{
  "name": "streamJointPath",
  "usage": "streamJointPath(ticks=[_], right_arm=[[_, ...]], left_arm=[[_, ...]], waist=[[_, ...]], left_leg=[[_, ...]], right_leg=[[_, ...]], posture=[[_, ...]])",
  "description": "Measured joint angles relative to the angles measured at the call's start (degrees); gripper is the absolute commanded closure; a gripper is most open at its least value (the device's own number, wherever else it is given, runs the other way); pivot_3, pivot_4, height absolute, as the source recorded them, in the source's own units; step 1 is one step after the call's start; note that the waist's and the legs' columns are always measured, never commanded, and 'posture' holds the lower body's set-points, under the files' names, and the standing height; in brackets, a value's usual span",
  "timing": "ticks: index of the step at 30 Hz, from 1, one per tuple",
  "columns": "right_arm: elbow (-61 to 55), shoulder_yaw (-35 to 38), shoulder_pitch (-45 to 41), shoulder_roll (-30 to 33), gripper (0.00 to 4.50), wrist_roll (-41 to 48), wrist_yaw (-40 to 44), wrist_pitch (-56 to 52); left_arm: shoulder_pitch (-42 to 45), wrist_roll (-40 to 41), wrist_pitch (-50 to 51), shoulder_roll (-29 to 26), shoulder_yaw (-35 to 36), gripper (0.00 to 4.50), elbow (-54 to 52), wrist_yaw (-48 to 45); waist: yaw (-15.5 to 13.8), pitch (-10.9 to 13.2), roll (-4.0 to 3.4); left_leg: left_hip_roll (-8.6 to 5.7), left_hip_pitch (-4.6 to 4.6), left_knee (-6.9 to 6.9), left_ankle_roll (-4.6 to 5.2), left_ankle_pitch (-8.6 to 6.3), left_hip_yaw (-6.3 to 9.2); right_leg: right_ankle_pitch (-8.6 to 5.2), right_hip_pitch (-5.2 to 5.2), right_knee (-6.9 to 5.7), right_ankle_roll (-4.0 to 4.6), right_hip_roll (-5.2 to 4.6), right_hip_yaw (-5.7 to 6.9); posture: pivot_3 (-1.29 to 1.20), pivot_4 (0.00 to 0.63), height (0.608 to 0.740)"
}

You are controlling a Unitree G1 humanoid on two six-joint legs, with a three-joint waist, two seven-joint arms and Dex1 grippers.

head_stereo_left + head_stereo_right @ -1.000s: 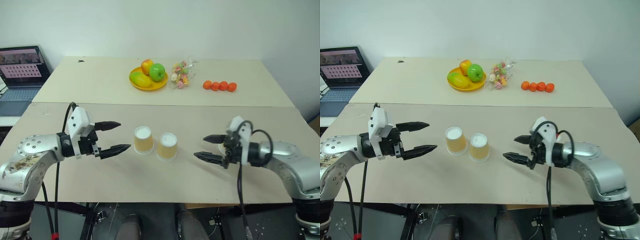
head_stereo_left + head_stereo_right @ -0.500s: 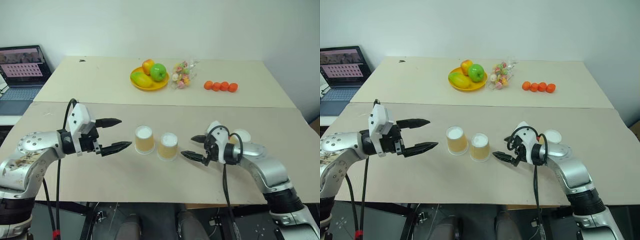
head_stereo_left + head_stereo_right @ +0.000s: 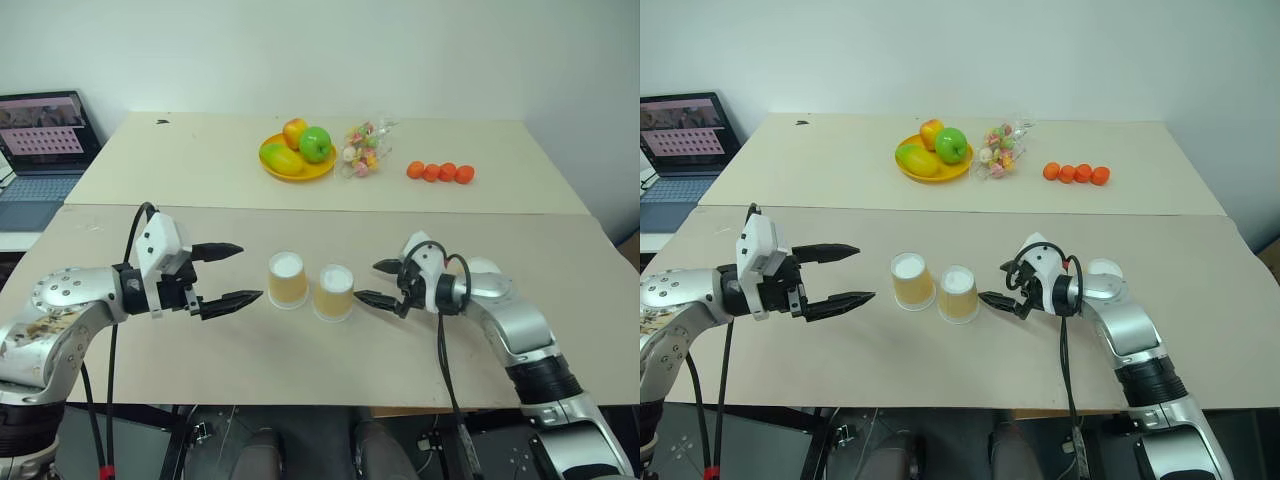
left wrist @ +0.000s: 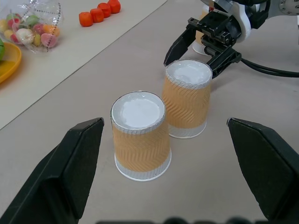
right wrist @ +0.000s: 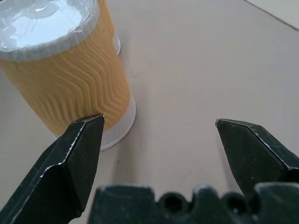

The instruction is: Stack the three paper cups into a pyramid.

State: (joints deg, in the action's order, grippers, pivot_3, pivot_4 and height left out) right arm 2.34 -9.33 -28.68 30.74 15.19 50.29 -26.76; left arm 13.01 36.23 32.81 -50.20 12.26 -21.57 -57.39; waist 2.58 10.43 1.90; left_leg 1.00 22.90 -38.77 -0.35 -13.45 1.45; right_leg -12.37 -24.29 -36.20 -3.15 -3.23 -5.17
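Near counter's middle, right end effector (image 3: 378, 283), jaws apart, sits just right of upside-down pale-orange paper cup (image 3: 334, 292); left end effector (image 3: 229, 273) apart too.

A: Can you see the third cup (image 3: 1104, 269)?
B: Just parts of it. The right arm (image 3: 1120, 320) hides the rest.
A: And the laptop (image 3: 40, 150)?
B: The edge cuts it off.
A: What's in the candy bag (image 3: 362, 148)?
B: Small colourful candies.
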Motion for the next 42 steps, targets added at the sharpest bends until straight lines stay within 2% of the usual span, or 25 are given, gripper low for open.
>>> streamJointPath(ticks=[12, 20, 27, 30, 33, 37, 39, 42], right_arm=[[3.37, -1.02, -2.20, -3.34, 0.03, -1.66, 0.74, 1.96], [3.67, -1.01, -1.96, -2.19, 0.03, -2.64, 1.31, 2.53], [-1.50, 2.20, 1.12, 5.29, 0.03, -2.48, 2.27, 0.73], [-7.14, 8.03, 1.61, 10.95, 0.03, -0.01, 2.52, -3.85], [-10.41, 11.69, 0.37, 13.24, 0.03, 2.01, 2.08, -6.76], [-15.13, 18.04, -1.67, 20.90, 0.03, 4.31, 1.59, -12.82], [-15.98, 19.93, -1.89, 21.88, 0.03, 4.49, 1.28, -13.66], [-18.28, 24.88, 5.69, 24.93, 0.03, 5.54, 1.40, -16.20]], left_arm=[[-0.20, -0.01, 0.00, 0.04, 0.10, 0.00, 0.00, 0.20], [-0.12, -0.02, 0.00, 0.25, 0.01, 0.00, 0.00, 0.30], [1.15, -0.02, 0.00, 0.53, -0.98, 0.00, 0.18, -0.07], [2.21, -0.09, -0.06, 1.44, -2.18, 0.00, 1.22, -0.50], [2.77, -0.15, -0.19, 2.55, -3.13, 0.00, 1.87, -0.80], [5.86, -0.40, -0.36, 4.41, -6.10, 0.00, 3.75, -1.85], [6.22, -0.49, -0.38, 4.59, -6.66, 0.00, 4.56, -2.03], [8.34, -1.62, -1.75, 5.83, -8.67, 0.00, 6.62, -3.00]], waist=[[0.00, 0.00, 0.00], [0.00, 0.00, -0.01], [-0.26, 0.01, -0.01], [-0.22, 0.02, -0.03], [0.18, 0.02, -0.02], [-0.24, 0.02, -0.04], [-0.20, -0.01, 0.01], [-0.69, 0.00, 0.01]], left_leg=[[0.00, 0.00, 0.00, 0.00, 0.00, 0.01], [0.00, 0.00, 0.00, 0.00, 0.00, 0.01], [-0.04, 0.01, -0.01, 0.00, 0.00, 0.01], [-0.03, 0.00, 0.00, 0.00, 0.00, 0.01], [0.00, -0.02, 0.00, 0.00, 0.00, -0.01], [-0.03, 0.01, -0.01, 0.00, 0.00, 0.01], [-0.02, 0.01, 0.00, 0.00, 0.00, 0.01], [-0.07, 0.08, -0.01, 0.00, 0.00, 0.02]], right_leg=[[0.01, 0.00, -0.01, 0.01, 0.00, 0.00], [0.01, 0.00, -0.01, 0.01, 0.00, 0.01], [0.00, 0.01, -0.01, 0.00, -0.04, 0.01], [0.00, 0.00, -0.01, 0.00, -0.02, 0.02], [0.01, 0.01, -0.01, 0.01, 0.02, -0.02], [-0.01, 0.03, 0.02, -0.01, -0.01, 0.01], [-0.01, 0.05, 0.08, -0.01, 0.00, 0.01], [-0.03, 0.05, 0.09, -0.05, -0.05, 0.04]], posture=[[0.00, 0.150, 0.734], [0.00, 0.150, 0.734], [0.00, 0.150, 0.734], [0.00, 0.150, 0.734], [0.00, 0.150, 0.734], [0.00, 0.150, 0.734], [0.00, 0.150, 0.734], [0.00, 0.150, 0.734]])
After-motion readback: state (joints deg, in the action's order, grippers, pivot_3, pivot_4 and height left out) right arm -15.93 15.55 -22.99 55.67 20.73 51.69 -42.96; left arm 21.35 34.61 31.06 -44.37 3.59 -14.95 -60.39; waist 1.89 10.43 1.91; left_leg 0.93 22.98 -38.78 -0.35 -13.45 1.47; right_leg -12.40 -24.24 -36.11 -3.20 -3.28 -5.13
